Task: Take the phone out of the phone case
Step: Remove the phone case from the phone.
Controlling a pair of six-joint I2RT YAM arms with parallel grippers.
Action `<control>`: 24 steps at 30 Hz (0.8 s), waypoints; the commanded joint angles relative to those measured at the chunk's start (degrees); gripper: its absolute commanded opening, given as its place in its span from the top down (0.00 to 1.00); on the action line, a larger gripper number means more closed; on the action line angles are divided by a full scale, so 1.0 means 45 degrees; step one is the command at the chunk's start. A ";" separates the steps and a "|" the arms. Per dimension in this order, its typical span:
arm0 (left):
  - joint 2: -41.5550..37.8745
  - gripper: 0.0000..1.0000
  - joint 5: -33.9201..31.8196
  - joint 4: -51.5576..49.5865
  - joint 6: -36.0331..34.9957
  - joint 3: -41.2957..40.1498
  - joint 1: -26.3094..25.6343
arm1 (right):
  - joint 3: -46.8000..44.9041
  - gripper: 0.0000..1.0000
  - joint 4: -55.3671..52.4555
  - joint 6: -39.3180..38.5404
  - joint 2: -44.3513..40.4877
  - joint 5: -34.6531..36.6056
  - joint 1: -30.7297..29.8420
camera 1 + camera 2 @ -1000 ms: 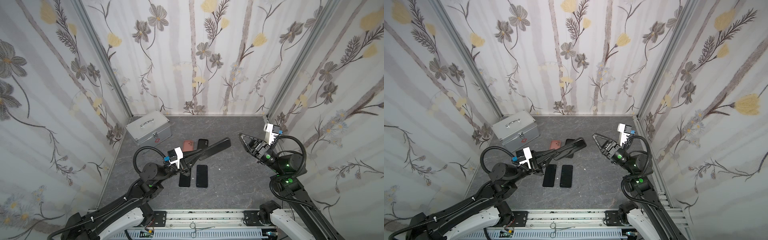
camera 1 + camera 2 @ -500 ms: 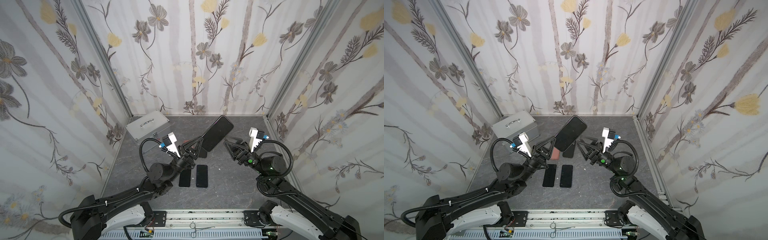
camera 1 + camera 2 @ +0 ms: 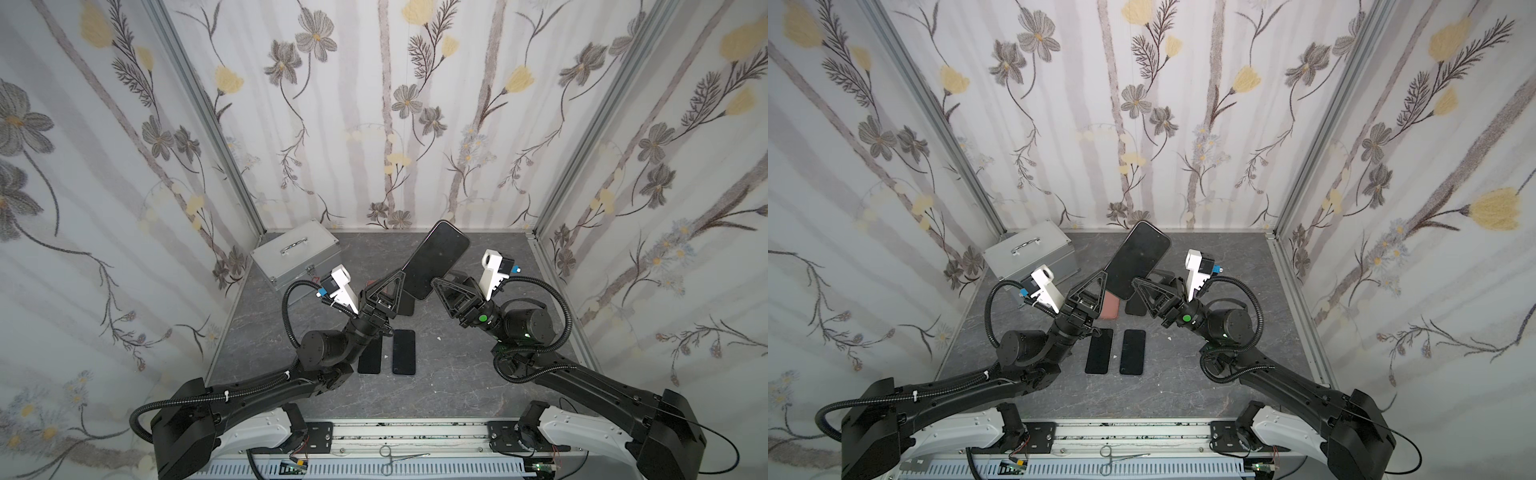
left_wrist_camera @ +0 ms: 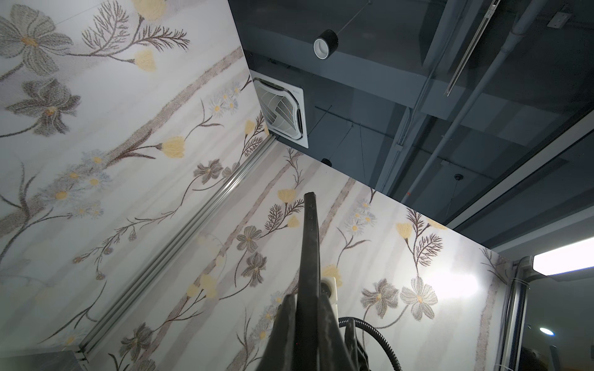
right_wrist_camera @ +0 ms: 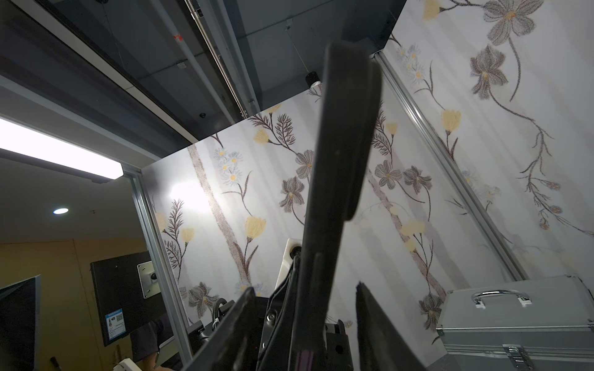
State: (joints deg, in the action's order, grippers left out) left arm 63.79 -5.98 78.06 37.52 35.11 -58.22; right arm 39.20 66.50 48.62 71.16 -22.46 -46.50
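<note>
We see the left claw (image 3: 399, 277) pinching the lower end of the black phone (image 3: 436, 257), holding it tilted in the air above the table (image 3: 457, 374). The right claw (image 5: 302, 287) stands spread around the phone's edge, one finger (image 5: 385, 327) clear of it. Two more phones (image 3: 404, 352) lie flat below, near a silver metal box (image 3: 297, 257).

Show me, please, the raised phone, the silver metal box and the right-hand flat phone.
raised phone (image 3: 436, 259): in a top view, middle of its dark face.
silver metal box (image 3: 291, 261): in a top view, lid beside the handle.
right-hand flat phone (image 3: 404, 352): in a top view, middle of its face.
</note>
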 commanded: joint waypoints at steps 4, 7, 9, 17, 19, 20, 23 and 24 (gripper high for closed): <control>-0.0054 1.00 -0.0118 0.1160 0.0061 0.0060 -0.0022 | 0.0447 0.57 -0.0577 0.0095 0.0446 -0.0535 -0.0038; -0.0054 1.00 -0.0078 0.1164 0.0052 0.0049 -0.0037 | 0.0714 0.61 -0.1107 -0.0040 0.0557 -0.0672 -0.0035; -0.0074 1.00 -0.0078 0.1151 0.0028 0.0001 -0.0032 | 0.0780 0.62 -0.1441 -0.0079 0.0628 -0.0794 -0.0032; -0.0123 1.00 -0.0160 0.1150 -0.0154 -0.0105 -0.0027 | 0.1202 0.77 -0.1902 -0.0235 0.0638 -0.0927 -0.0473; -0.0094 1.00 -0.0195 0.1166 -0.0163 -0.0175 -0.0037 | 0.1249 0.85 -0.2073 -0.0371 0.0542 -0.0915 -0.0460; -0.0079 1.00 -0.0195 0.1140 -0.0144 -0.0186 -0.0032 | 0.1252 0.88 -0.2132 -0.0443 0.0484 -0.0855 -0.0453; -0.0074 1.00 -0.0178 0.1144 -0.0198 -0.0340 -0.0031 | 0.1191 0.97 -0.2198 -0.0628 0.0254 -0.0597 -0.0423; -0.0084 1.00 -0.0152 0.1130 -0.0222 -0.0387 -0.0032 | 0.1205 1.00 -0.2309 -0.0682 0.0168 -0.0593 -0.0408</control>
State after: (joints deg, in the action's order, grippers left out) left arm 63.59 -6.59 79.92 36.23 33.74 -58.37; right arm 44.18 55.59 48.21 72.66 -26.83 -48.62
